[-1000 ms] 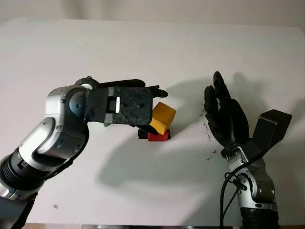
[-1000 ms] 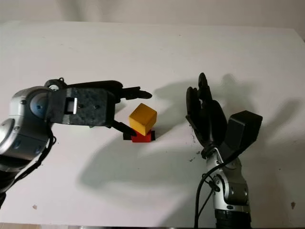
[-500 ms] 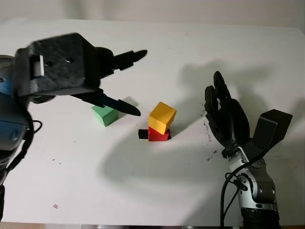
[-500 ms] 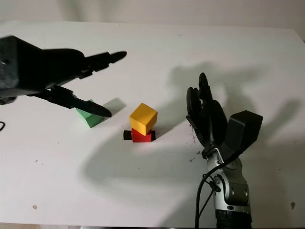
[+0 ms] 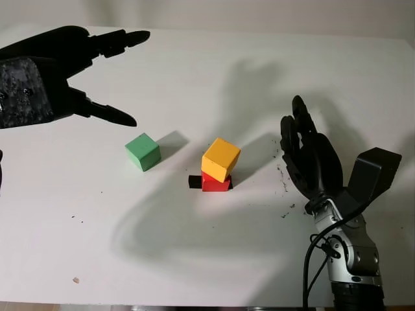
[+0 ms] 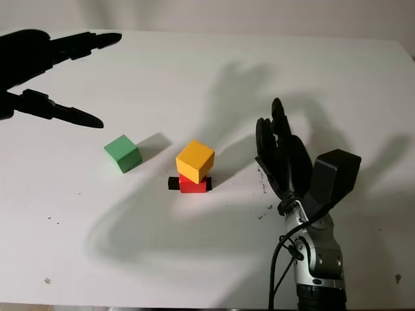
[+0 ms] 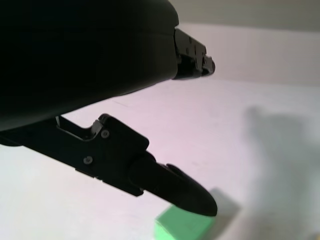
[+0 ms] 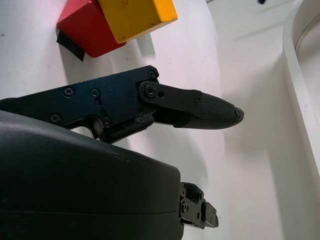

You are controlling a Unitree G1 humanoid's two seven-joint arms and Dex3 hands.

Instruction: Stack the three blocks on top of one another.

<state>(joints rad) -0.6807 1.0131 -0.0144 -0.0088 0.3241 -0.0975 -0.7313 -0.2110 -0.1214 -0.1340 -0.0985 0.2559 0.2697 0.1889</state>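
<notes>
Matt white table (image 5: pixel 214 78); smooth matt blocks, yellow block (image 5: pixel 221 159) faintly sheened; speckled matt black plastic left hand (image 5: pixel 39 81)

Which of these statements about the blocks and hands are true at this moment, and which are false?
1. The yellow block sits on the red block. True.
2. The green block is on top of the stack. False: it lies alone on the table, to the left of the stack.
3. The left hand holds the green block. False: it is open, raised above the table's far left, apart from the green block.
4. The right hand is open, to the right of the stack, touching no block. True.
5. All three blocks are stacked. False: only two are; the green one is not yet placed.
</notes>
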